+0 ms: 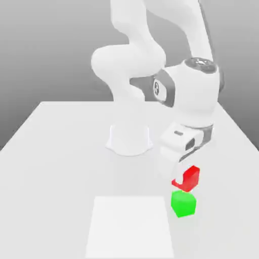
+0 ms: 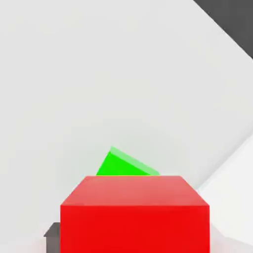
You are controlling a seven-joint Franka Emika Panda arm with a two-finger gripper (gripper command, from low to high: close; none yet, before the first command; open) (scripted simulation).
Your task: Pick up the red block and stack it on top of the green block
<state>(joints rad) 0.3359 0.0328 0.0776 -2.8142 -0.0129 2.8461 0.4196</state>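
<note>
We're seeing 1 red block [image 1: 187,178] & 1 green block [image 1: 183,203], both matte, plain-faced cubes, so no long axis. In the ext. view the red one's sitting tilted, its edges running askew to the green's; in the hand view the two are also lying at diff. angles. Our gripper [image 1: 179,174] is holding the red block, pointing down, just above the green, w/ the green resting on the smooth pale tabletop [image 1: 60,177], nr. its front-right corner in the ext. view, beside 1 flat white panel [image 1: 130,226].
</note>
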